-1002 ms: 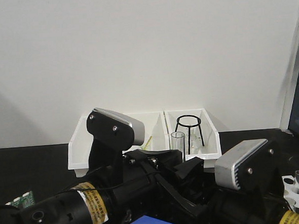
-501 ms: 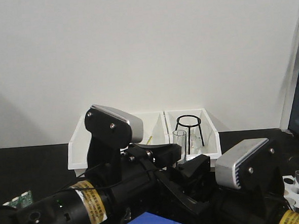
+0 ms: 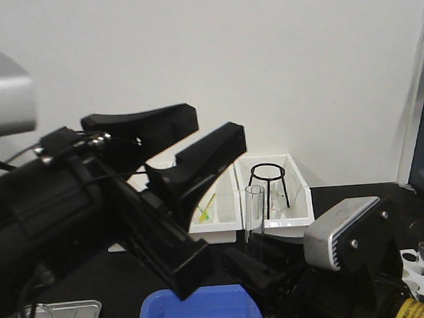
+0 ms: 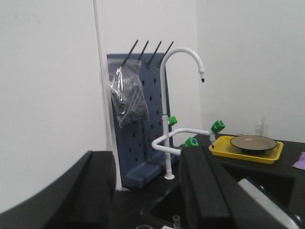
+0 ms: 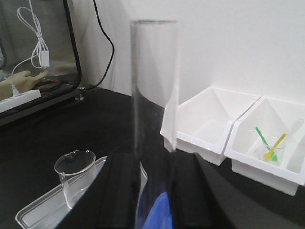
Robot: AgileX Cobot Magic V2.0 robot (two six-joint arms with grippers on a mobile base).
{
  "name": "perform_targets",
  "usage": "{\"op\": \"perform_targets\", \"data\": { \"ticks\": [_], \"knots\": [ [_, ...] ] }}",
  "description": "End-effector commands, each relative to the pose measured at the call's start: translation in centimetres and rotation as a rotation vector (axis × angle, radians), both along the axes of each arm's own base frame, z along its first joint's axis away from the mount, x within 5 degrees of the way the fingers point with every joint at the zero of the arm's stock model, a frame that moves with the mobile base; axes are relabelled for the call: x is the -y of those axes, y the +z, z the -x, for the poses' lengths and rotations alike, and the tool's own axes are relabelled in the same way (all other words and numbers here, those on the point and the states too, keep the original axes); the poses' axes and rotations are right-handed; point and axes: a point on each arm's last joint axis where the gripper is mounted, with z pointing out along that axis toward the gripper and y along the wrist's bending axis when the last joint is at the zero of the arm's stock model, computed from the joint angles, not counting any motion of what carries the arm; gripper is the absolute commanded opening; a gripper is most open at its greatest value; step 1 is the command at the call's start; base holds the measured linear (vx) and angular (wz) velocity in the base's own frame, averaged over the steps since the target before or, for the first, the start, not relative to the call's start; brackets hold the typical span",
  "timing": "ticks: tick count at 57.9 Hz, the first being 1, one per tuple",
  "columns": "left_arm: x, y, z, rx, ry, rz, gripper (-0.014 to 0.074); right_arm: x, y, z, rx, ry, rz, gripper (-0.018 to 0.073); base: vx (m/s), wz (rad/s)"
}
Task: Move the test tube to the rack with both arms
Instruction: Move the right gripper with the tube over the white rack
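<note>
Two arms are being shown in the front view. The test tube [image 3: 255, 210] is being held upright by the right gripper [image 3: 263, 260], pinched near its base, close to the white bins [image 3: 301, 191]. The left gripper [image 3: 214, 128] is being carried high, spread and empty. With the rack [image 3: 423, 279] at the lower right edge, the tube is best being kept vertical and moved slowly.

From the left wrist, spread fingers [image 4: 205, 191] and a faucet [image 4: 167, 119] are being shown.

From the right wrist, the pinch on the tube is being confirmed, with a beaker [image 5: 74, 171] nearby; the rack is being left unseen.
</note>
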Motion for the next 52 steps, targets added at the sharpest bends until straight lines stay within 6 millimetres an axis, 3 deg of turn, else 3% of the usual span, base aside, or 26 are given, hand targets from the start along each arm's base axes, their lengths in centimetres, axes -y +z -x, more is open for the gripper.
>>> {"op": "perform_targets", "data": {
  "ticks": [1,9,18,28,41,47,52],
  "knots": [
    [-1.5,2.6,1.4,0.108,0.011,0.04,0.0388,0.2,2.4,0.0,0.175,-0.001,-0.008,-0.0011,0.0,0.0],
    [-1.9,1.9,1.7,0.062,0.023,-0.054,0.0229,1.7,2.7,-1.2,0.217,-0.099,0.016,-0.0011,0.0,0.0],
    [-1.8,1.1,1.5,0.007,0.026,-0.121,-0.0001,5.2,3.3,-3.2,0.236,-0.294,-0.07,-0.0011,0.0,0.0],
    [-1.7,0.4,1.4,-0.008,0.028,-0.16,-0.0006,10.0,3.4,-4.3,0.315,-0.494,0.0,-0.0011,0.0,0.0],
    [-1.4,-3.8,1.2,-0.099,0.019,-0.226,-0.0006,17.2,0.6,-1.7,0.398,-0.807,-0.049,-0.0011,0.0,0.0],
    [-1.3,-5.8,1.1,-0.177,0.013,-0.232,-0.0003,19.2,-1.1,-0.9,0.32,-0.892,-0.125,-0.0011,0.0,0.0],
    [-1.4,-7.1,1.1,-0.229,0.008,-0.22,-0.0003,19.5,-1.8,-1.0,0.305,-0.881,-0.097,-0.0011,0.0,0.0]
  ]
}}
